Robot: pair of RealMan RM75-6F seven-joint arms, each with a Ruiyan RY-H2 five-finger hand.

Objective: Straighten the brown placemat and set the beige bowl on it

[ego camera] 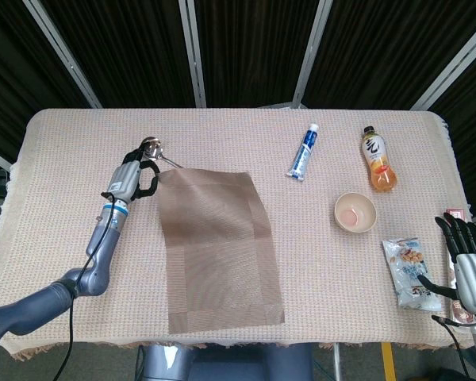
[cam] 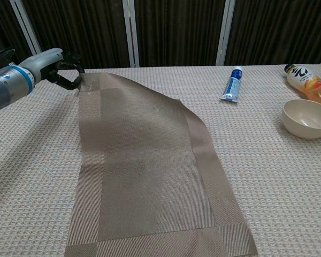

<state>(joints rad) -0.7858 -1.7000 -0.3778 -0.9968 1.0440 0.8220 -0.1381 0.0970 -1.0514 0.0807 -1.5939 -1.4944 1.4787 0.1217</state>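
Note:
The brown placemat (ego camera: 219, 242) lies unfolded along the table's left-middle, running from near the ladle to the front edge; in the chest view the placemat (cam: 144, 166) fills the centre. My left hand (ego camera: 131, 177) pinches its far left corner, seen in the chest view as the left hand (cam: 61, 68) at the upper left. The beige bowl (ego camera: 355, 212) stands empty to the right, near the bowl (cam: 306, 118) at the chest view's right edge. My right hand (ego camera: 466, 262) hangs open at the table's right edge, holding nothing.
A metal ladle (ego camera: 152, 148) lies just behind the mat's held corner. A toothpaste tube (ego camera: 303, 152) and an orange drink bottle (ego camera: 378, 161) lie at the back right. A snack packet (ego camera: 412, 273) rests beside my right hand.

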